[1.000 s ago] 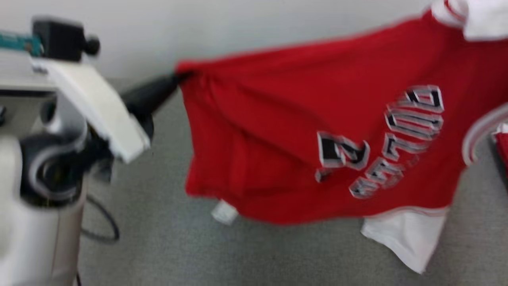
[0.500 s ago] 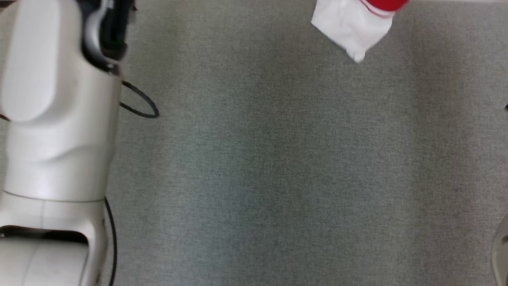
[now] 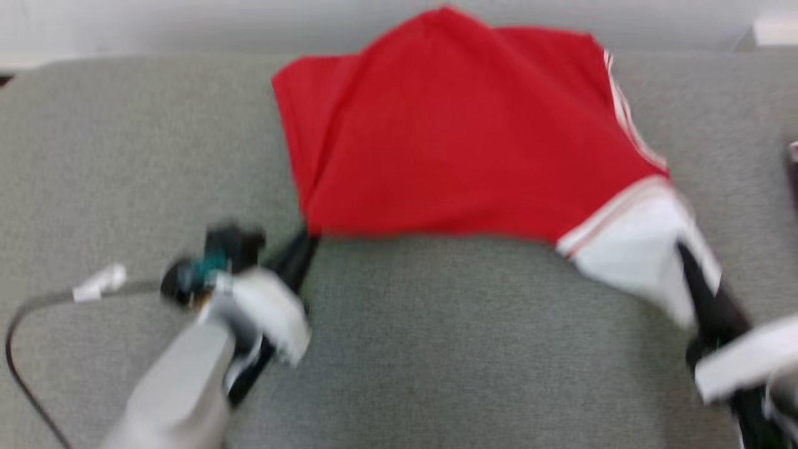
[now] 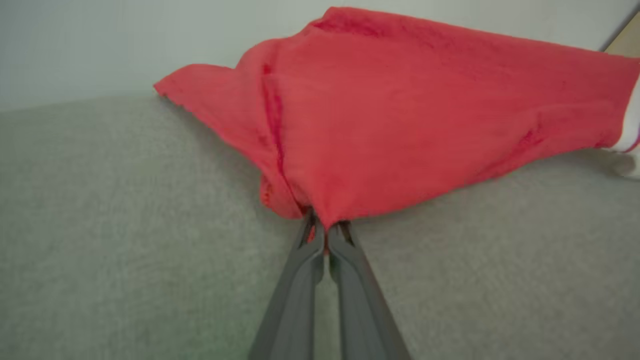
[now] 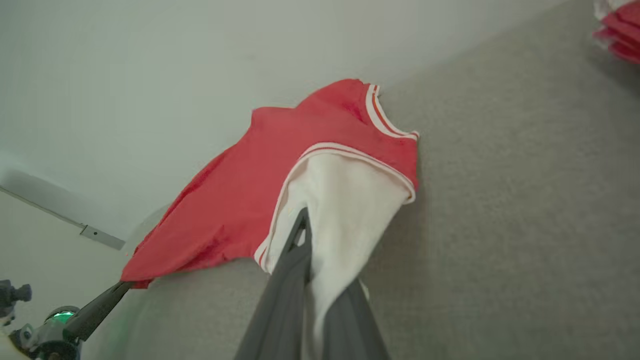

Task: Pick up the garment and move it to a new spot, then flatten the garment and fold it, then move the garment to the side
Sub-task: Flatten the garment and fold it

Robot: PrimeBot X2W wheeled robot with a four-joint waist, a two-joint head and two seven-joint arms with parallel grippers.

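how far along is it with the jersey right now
Done: the red jersey is picked up and over the grey surface. In hand: the left pincer is shut on its red corner and the right pincer on the white sleeve, with the near edge taut between them. Left: flattening, folding, moving it aside; no fold shows yet.

I count one red shirt (image 3: 461, 137), with one white sleeve (image 3: 629, 255) on show. There are two grippers, the left gripper (image 3: 307, 240) and the right gripper (image 3: 684, 252), each with two dark fingers (image 4: 300, 290). One grey surface (image 3: 436, 349) lies under it all. One dark cable (image 3: 37, 302) has one small white tag (image 3: 100, 282). One more heap of red and white cloth (image 5: 617, 25) lies further off; I can't tell how many pieces are in it.
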